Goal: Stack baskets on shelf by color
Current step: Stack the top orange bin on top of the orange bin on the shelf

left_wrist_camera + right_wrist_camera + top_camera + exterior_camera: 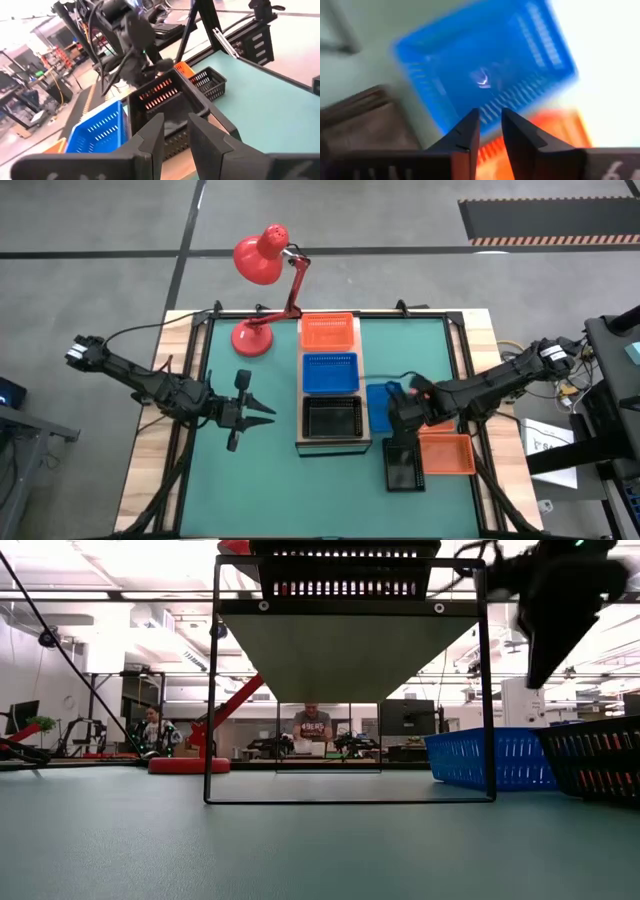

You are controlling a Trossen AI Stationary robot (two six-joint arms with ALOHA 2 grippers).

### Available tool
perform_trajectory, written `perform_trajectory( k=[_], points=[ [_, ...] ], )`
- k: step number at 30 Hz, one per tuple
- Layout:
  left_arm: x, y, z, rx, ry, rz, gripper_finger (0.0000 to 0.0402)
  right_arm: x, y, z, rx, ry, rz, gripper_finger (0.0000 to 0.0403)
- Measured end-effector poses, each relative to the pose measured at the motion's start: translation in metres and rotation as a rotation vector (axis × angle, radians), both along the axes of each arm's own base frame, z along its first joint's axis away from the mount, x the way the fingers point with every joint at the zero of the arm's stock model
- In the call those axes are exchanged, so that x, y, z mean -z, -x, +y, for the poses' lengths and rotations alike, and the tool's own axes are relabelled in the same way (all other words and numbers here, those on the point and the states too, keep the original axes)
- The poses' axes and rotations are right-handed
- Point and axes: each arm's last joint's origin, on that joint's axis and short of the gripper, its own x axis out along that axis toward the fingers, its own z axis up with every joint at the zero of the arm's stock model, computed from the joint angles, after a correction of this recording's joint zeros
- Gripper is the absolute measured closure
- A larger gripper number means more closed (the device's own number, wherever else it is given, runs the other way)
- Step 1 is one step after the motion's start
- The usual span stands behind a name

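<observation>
The light-wood shelf (333,445) carries a red-orange basket (328,332) at its far end, a blue one (330,372) in the middle and a black one (332,417) at its near end. Right of it, four more baskets rest on the green mat: blue (378,402), black (405,465) and two red-orange (447,452). My right gripper (398,418) hovers over that loose blue basket (485,70), fingers a little apart, well above the mat in the low view (545,660). My left gripper (268,412) waits open, left of the shelf, pointing at its black basket (167,95).
A red desk lamp (265,260) stands with its base (252,338) on the mat's far left, its arm leaning toward the shelf's far end. Bare mat lies left of the shelf and along the near edge. People sit in the room beyond the table (312,725).
</observation>
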Motion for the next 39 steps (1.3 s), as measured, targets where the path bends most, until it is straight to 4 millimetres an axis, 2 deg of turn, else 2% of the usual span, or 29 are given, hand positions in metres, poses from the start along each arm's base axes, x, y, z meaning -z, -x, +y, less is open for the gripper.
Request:
perform_trajectory(
  k=[4, 6, 16, 25, 30, 36, 39],
  points=[
    [-0.006, 0.001, 0.002, -0.042, 0.002, -0.023, 0.0332, 0.003, 0.012, -0.019, 0.479, -0.039, 0.062, 0.0306],
    [-0.005, 0.002, 0.002, -0.048, 0.004, -0.021, 0.0332, 0.006, 0.015, -0.022, 0.579, -0.072, 0.098, 0.0296],
    [-0.002, 0.002, 0.002, -0.049, 0.001, -0.005, 0.0332, 0.029, 0.023, -0.015, 0.67, -0.171, 0.159, 0.0258],
    [-0.002, 0.002, 0.002, -0.049, 0.0, -0.004, 0.0332, 0.051, 0.026, -0.012, 0.672, -0.212, 0.13, 0.0263],
    [-0.001, 0.0, 0.002, -0.049, 0.003, -0.001, 0.0332, 0.058, 0.031, -0.014, 0.626, -0.185, 0.16, 0.029],
    [0.001, -0.002, 0.0, -0.052, 0.02, 0.009, 0.0332, 0.058, 0.031, -0.015, 0.603, -0.16, 0.15, 0.0374],
    [0.002, -0.003, 0.0, -0.052, 0.015, 0.013, 0.0332, 0.057, 0.031, -0.015, 0.593, -0.143, 0.145, 0.0388]
  ],
)
